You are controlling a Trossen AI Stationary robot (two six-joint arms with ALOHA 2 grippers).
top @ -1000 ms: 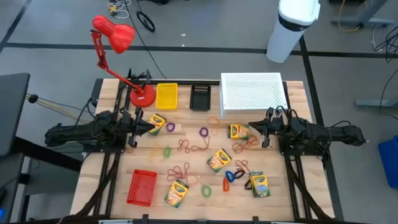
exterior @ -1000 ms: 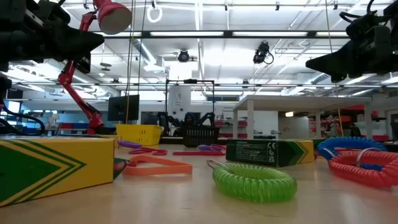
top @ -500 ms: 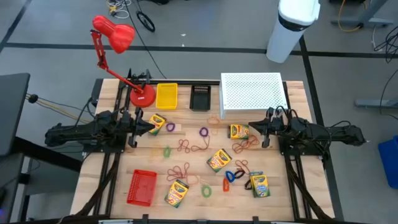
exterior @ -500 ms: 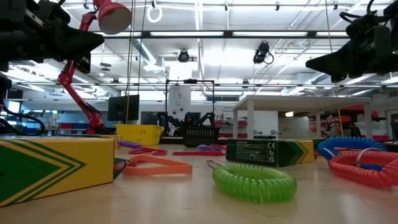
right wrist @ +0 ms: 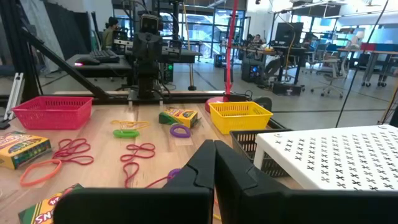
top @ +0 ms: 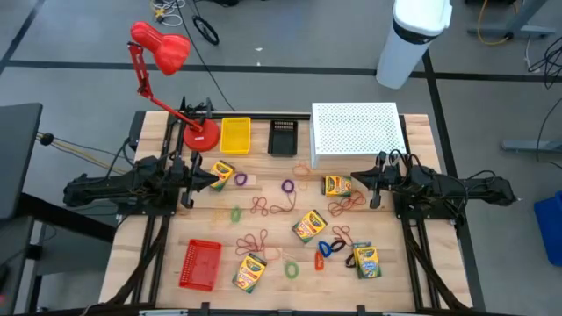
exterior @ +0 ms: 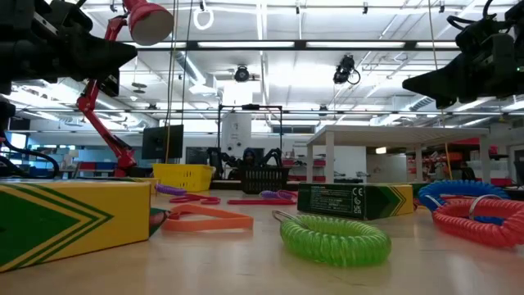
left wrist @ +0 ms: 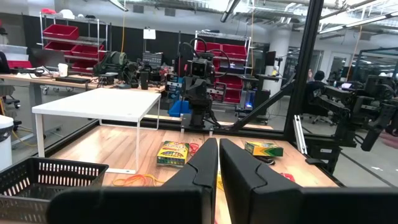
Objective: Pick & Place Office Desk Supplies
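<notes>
1. Your left gripper (top: 213,176) hangs above the desk's left side, fingers (left wrist: 202,163) pressed together, holding nothing. One crayon box (top: 221,171) lies just beside its tip.
2. Your right gripper (top: 353,182) mirrors it on the right side, fingers (right wrist: 202,163) likewise closed and empty, with another crayon box (top: 336,185) just beside it.
3. The rest of the supplies are spread over the middle and front of the desk (top: 158,254): more crayon boxes, tangled rubber bands (top: 272,209), a purple loop (top: 287,186), a green coil (exterior: 335,238).
4. Risk: with fingers closed you would likely push a box rather than grip it. Open before descending.
5. Risk: the rubber bands overlap, so one pick may drag its neighbours along or snag a box.
6. Risk: the lamp (top: 162,48) base crowds the left arm at the back edge; a wide swing could clip it.
7. Surface: pale wood. Yellow bin (top: 235,135), black basket (top: 282,137) and white riser (top: 356,132) along the back edge, red basket (top: 201,263) at front left.
8. Room: open lab, shelving, other rigs, a person seated far off.
</notes>
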